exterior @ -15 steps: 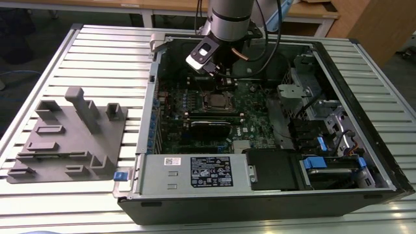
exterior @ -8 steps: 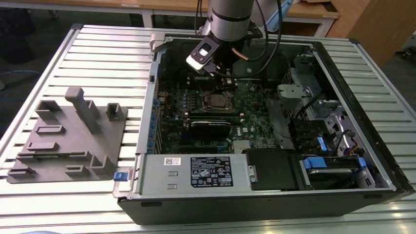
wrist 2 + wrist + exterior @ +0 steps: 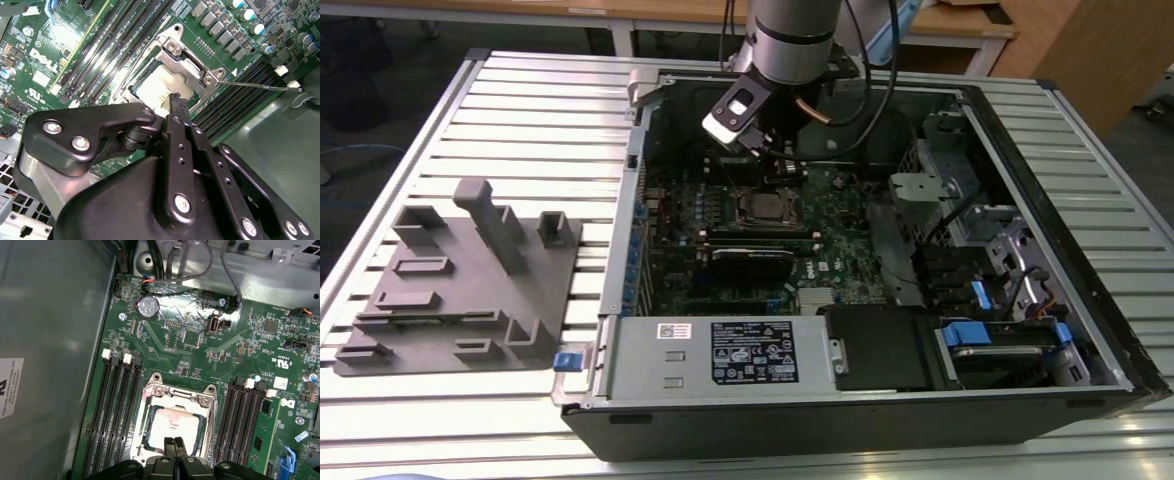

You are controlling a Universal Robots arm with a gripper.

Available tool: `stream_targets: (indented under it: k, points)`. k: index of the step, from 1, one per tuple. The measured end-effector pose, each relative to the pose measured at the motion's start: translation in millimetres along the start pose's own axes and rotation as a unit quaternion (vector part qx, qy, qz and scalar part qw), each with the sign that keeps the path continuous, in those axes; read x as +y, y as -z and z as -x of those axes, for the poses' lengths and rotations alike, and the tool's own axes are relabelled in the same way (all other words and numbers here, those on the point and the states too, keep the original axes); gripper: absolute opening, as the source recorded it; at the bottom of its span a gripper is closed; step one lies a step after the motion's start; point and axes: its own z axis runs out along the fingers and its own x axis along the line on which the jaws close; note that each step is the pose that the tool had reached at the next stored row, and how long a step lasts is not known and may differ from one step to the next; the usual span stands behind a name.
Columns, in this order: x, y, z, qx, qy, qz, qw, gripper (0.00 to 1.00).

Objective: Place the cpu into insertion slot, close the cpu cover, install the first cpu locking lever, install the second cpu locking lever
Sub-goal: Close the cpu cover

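So the cpu (image 3: pixel 175 426) is sitting in the insertion slot (image 3: pixel 765 208), and the cpu cover (image 3: pixel 180 394) looks laid down around it. My gripper (image 3: pixel 175 445) hangs right over the chip's edge, fingertips pinched together with nothing in them. One locking lever (image 3: pixel 252 85) sticks out loose to the side, so I reckon I'm on the cover/lever bit. Tip imo: push with the closed tips on the metal frame or the lever, slow and straight, never on the chip's face.

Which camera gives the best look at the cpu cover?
The first wrist view: nearly the whole cpu cover shows. In the second wrist view the gripper hides one edge; the exterior view shows it from afar, below the arm.
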Motion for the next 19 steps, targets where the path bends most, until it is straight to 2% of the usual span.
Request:
stream_targets:
  k: [7,11,19]
  points:
    - [0.0,0.0,0.0,0.0001,0.020,-0.0001,0.99980,0.11]
    - [0.0,0.0,0.0,0.0001,0.023,-0.0002,0.99975,0.11]
    - [0.0,-0.1,0.0,0.0007,0.042,-0.0002,0.99910,0.11]
